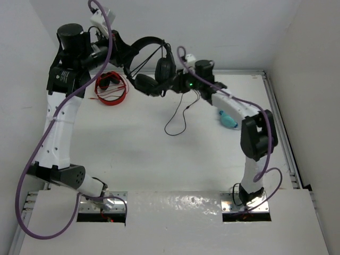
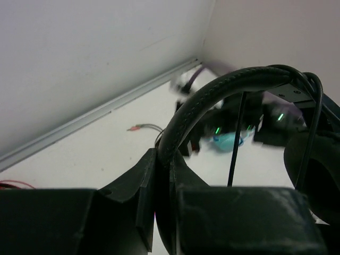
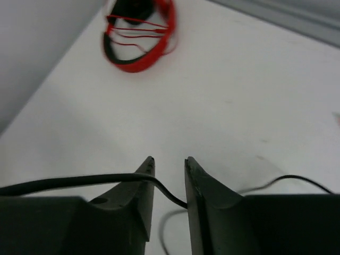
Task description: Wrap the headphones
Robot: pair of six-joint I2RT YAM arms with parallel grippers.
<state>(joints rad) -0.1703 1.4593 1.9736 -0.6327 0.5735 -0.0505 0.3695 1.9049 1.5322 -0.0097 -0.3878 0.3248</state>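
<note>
My left gripper (image 1: 123,53) is shut on the thin headband of the black headphones (image 1: 150,41) and holds them up above the table's far side. Both ear cups (image 1: 165,69) hang below. In the left wrist view the headband (image 2: 212,93) arches up out of my closed left gripper (image 2: 164,159). The thin dark cable (image 1: 178,114) drops from the cups and loops on the table. My right gripper (image 1: 178,85) is just right of the cups. In the right wrist view its jaws (image 3: 169,162) stand slightly apart and the cable (image 3: 69,182) crosses the gap unpinched.
Red headphones (image 1: 110,87) lie on the table at the far left, below the left arm, and also show in the right wrist view (image 3: 139,37). A light blue object (image 1: 228,119) lies under the right arm. White walls enclose the table on three sides.
</note>
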